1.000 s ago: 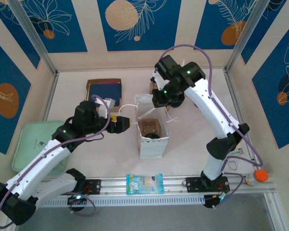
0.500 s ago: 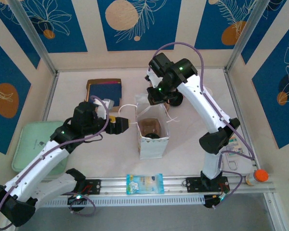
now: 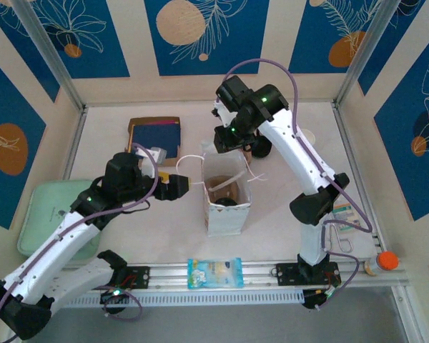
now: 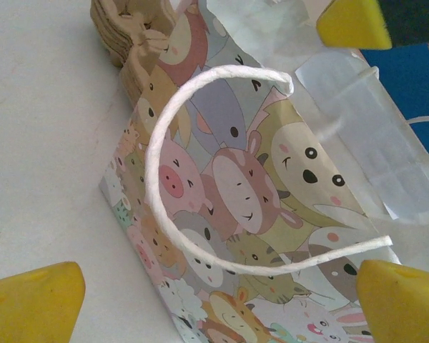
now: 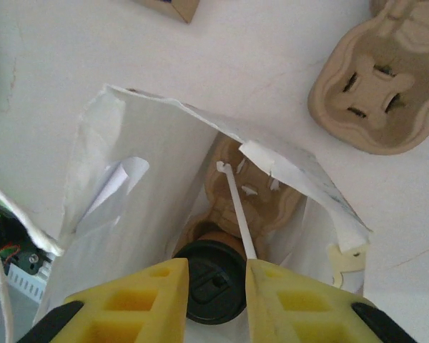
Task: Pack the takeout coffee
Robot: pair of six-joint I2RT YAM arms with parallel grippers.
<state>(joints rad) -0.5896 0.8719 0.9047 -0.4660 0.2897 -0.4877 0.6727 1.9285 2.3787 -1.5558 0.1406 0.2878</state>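
Observation:
The takeout coffee [image 5: 214, 282], a brown cup with a black lid, stands inside the white paper bag [image 5: 129, 214] on a moulded pulp carrier [image 5: 261, 193]. My right gripper [image 5: 216, 275] hovers open right above the bag's mouth, its yellow fingers either side of the lid. A thin white stirrer [image 5: 236, 207] leans up out of the bag against the right finger's inner edge. From above, the bag [image 3: 227, 214] sits mid-table with the right gripper [image 3: 225, 139] over its far edge. My left gripper [image 4: 218, 300] is open beside the bag's cartoon-animal side, the white cord handle [image 4: 157, 179] hanging loose before it.
A spare pulp carrier [image 5: 375, 107] lies on the table beyond the bag, and a stack of them [image 4: 125, 36] shows past its corner. A brown box with a blue inside [image 3: 155, 132] sits back left, a green tray [image 3: 53, 214] left, a blue packet [image 3: 214, 271] on the front rail.
The right wrist has swung left over the bag's far edge and its jaws have parted. A white stirrer now stands in the bag. The left arm has barely moved.

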